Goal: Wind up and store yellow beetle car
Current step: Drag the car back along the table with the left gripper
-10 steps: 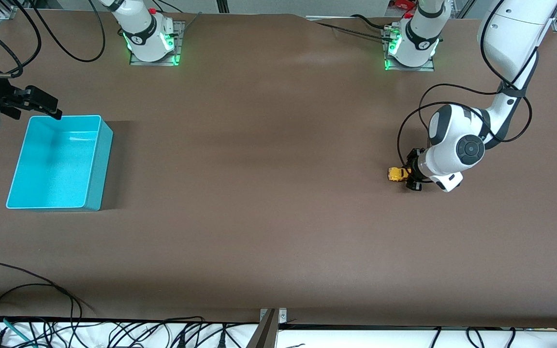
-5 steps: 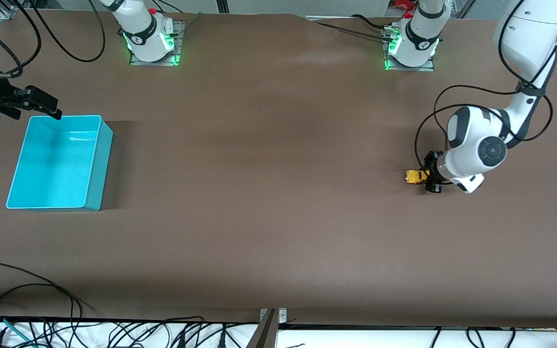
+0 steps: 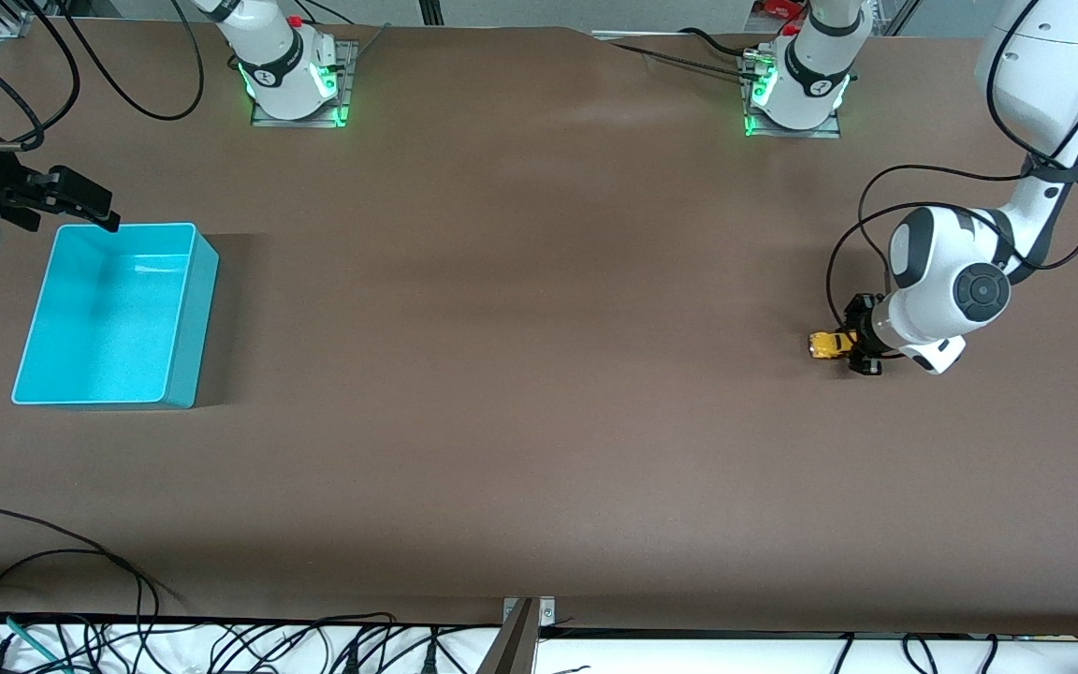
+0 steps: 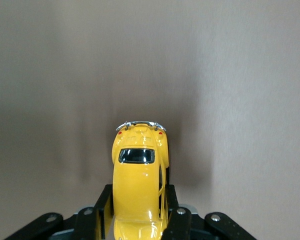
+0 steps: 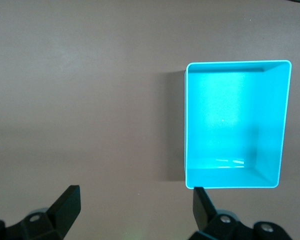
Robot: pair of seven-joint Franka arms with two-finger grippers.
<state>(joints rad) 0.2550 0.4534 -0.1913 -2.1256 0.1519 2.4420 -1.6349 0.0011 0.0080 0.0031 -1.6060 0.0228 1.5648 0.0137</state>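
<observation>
The yellow beetle car (image 3: 828, 344) sits on the brown table toward the left arm's end. My left gripper (image 3: 855, 344) is low at the table and shut on the car's sides. In the left wrist view the car (image 4: 138, 185) points away between the black fingers (image 4: 174, 215), with its dark window and chrome bumper showing. The turquoise bin (image 3: 178, 323) stands empty toward the right arm's end. My right gripper (image 3: 80, 204) is open and empty above the table beside the bin's rim. The right wrist view shows the bin (image 5: 285, 125) and the fingertips (image 5: 69, 202) spread wide.
The arm bases (image 3: 291, 80) stand along the table's edge farthest from the front camera. Cables (image 3: 52, 562) lie at the edge nearest the front camera.
My left gripper has slid with the yellow car along the table toward the left arm's end. The right arm has not moved.
</observation>
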